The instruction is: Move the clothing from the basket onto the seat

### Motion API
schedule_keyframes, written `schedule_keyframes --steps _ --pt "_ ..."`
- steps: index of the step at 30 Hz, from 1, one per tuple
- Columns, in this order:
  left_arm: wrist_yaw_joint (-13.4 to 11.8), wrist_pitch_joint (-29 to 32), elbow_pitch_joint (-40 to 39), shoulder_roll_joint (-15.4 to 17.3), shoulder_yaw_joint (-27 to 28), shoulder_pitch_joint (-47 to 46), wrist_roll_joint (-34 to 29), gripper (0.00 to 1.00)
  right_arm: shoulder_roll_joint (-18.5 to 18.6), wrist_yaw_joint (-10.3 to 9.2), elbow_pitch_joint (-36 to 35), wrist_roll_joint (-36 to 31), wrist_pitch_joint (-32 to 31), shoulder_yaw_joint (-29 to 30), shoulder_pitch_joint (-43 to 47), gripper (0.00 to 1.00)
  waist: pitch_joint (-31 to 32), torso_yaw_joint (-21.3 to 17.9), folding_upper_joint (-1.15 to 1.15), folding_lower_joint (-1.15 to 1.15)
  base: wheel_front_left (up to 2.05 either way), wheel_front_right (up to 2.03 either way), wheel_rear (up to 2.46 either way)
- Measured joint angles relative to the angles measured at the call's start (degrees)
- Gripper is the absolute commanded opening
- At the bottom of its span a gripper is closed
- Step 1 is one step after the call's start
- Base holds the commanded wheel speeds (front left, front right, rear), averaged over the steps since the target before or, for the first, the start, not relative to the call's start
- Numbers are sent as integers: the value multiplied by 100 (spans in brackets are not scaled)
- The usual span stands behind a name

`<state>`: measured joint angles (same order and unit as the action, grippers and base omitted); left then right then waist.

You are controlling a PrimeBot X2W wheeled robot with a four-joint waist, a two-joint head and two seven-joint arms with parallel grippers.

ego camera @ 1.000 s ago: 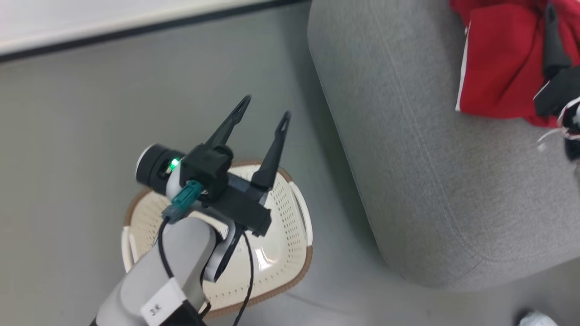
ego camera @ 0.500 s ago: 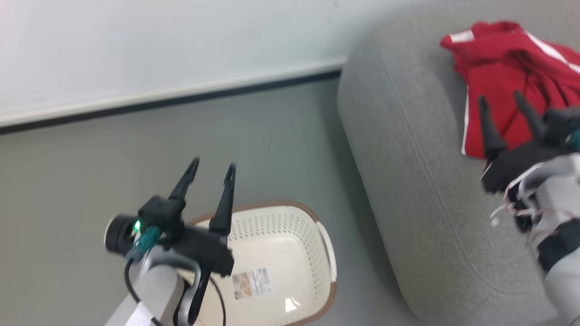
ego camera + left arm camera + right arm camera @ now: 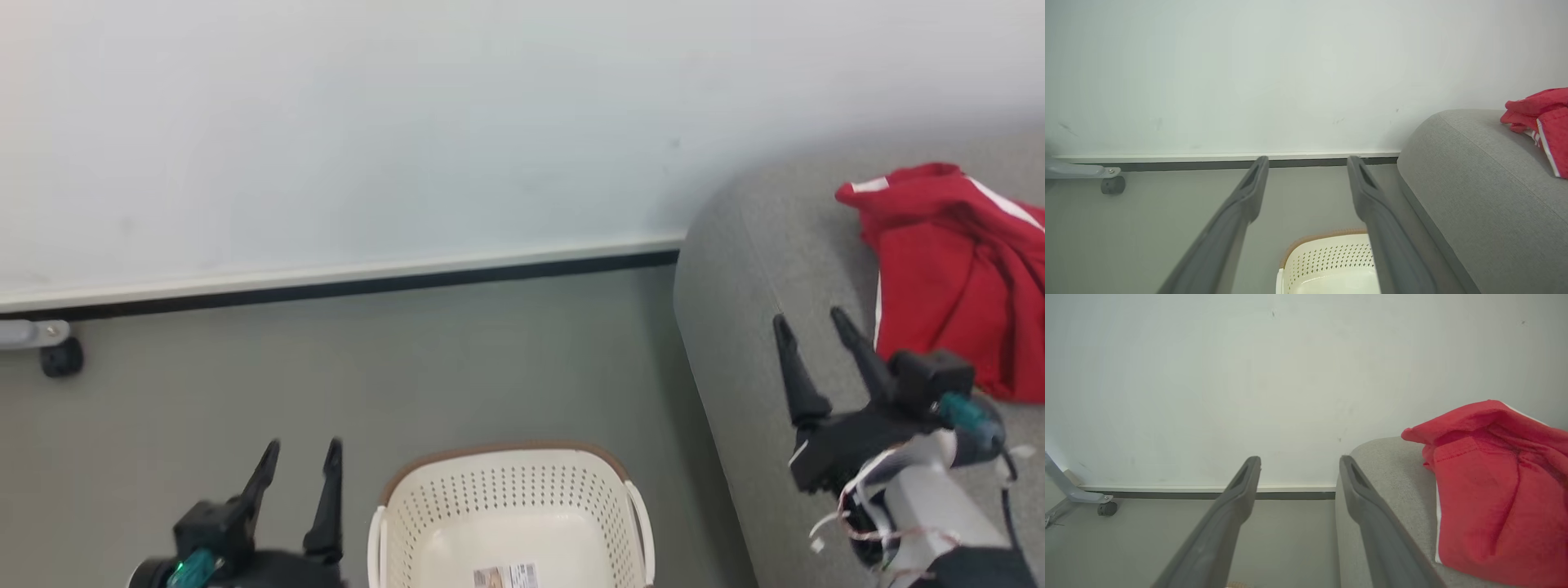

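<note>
While the left gripper (image 3: 303, 445) sits at 7 o'clock, fingers spread and empty, the basket (image 3: 506, 490) at 6 shows a bare floor but for a label (image 3: 504, 576). At 4, over the seat (image 3: 735, 269), the right gripper (image 3: 808, 317) is likewise spread, holding nothing. Clothing (image 3: 947, 269) lies on the seat at 3. A careless swing could snag it and drag it off. The basket's near half is cut off, so leftovers can't be ruled out.

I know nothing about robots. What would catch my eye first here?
Bright red fabric clothing with white stripes lies heaped on the large grey upholstered seat at the right. On the floor beside it stands the cream perforated plastic basket with brown rim, no clothing visible inside. The left gripper and right gripper, both long-fingered and dark, stand open.
</note>
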<state>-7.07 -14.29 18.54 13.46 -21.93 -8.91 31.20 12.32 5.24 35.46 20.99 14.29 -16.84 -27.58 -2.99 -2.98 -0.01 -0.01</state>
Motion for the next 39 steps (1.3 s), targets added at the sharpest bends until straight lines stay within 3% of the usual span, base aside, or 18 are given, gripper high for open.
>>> schedule_keyframes --steps 10,21,39 --pt "-1 0 -621 -90 861 1157 -293 100 -205 -457 -1405 -44 0 12 1398 100 576 236 0 0 0 0 0" --pt "-4 -1 -1181 -324 1256 1656 -728 100 -200 -879 -2618 -183 1 234 2425 100 639 252 1 1 0 0 0" --pt "-5 -1 -1474 -464 1374 1747 -959 100 -193 -1012 -3290 -189 1 421 2725 100 525 208 1 1 0 0 0"
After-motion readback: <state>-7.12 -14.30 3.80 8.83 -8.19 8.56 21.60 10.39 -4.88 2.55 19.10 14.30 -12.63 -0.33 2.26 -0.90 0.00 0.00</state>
